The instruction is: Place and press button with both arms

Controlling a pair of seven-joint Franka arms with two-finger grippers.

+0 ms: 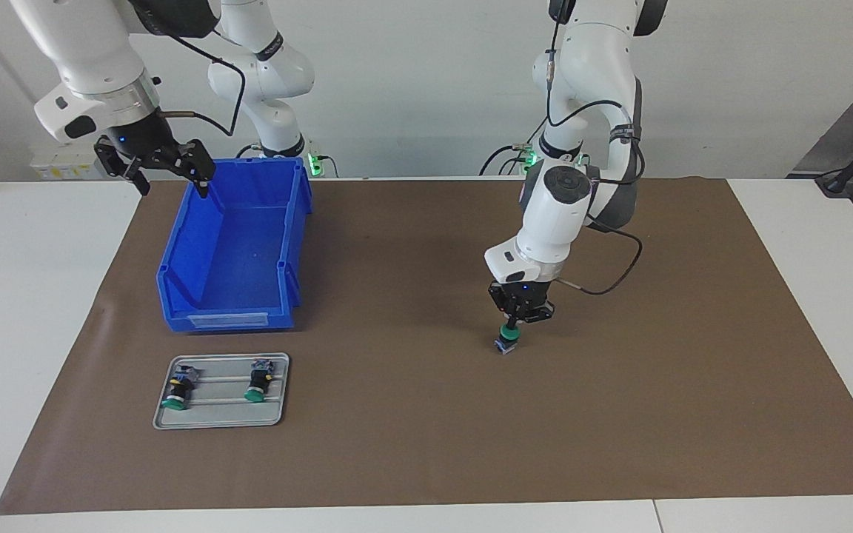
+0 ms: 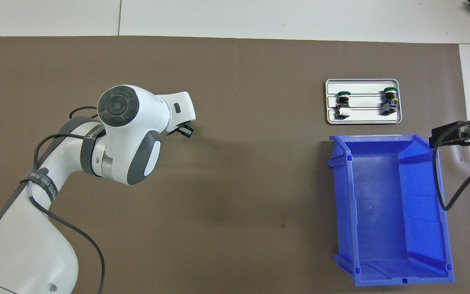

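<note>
Button (image 1: pixel 506 342) under left gripper (image 1: pixel 513 320); tray (image 1: pixel 221 422) holds two; bin (image 1: pixel 234 252).

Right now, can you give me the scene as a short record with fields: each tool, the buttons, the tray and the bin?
left tool: shut, tips on the green cap of an upright button standing on the brown mat
right tool: open, holds nothing, waits over the bin's corner
tray: grey, holds two buttons lying down
bin: blue, empty, nearer to the robots than the tray
</note>
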